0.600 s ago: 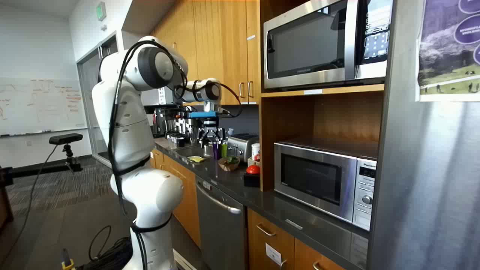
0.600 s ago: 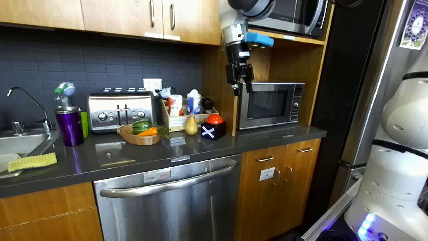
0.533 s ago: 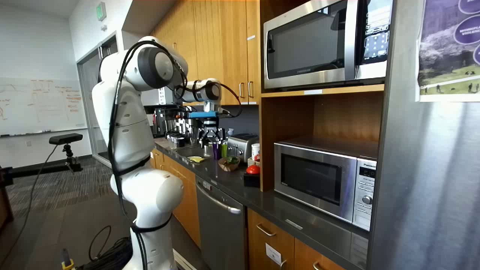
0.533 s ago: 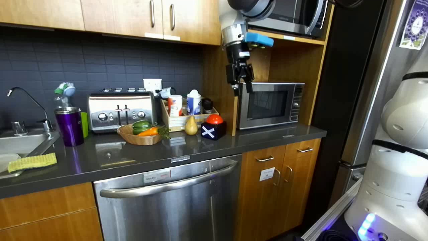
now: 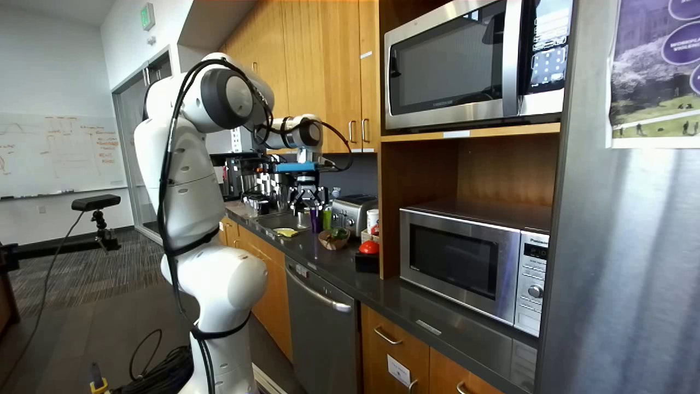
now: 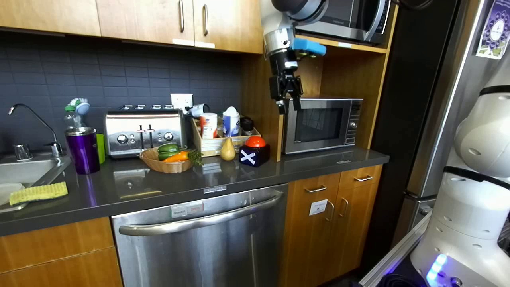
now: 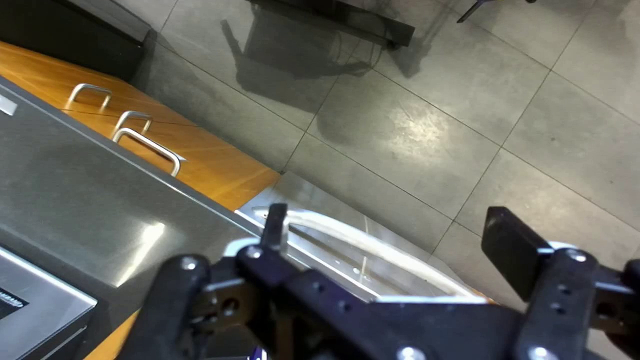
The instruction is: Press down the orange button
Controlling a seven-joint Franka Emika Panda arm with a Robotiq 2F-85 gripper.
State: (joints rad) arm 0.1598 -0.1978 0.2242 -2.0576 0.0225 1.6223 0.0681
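Your claw hangs spread wide, higher than the counter. The button stands there, below your claw, open air between. In the wrist view, the counter edge and dishwasher handle run beneath you, floor beyond.

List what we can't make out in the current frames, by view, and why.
Orange button: doesn't show in the wrist view; the gripper covers much of the lower picture, probably hiding it.
Upper microwave: cut off by the top edge in both exterior views.
White dish: in an exterior view, cut off by the left edge, partly behind the yellow cloth.
Paper note: print too small to read in both exterior views.
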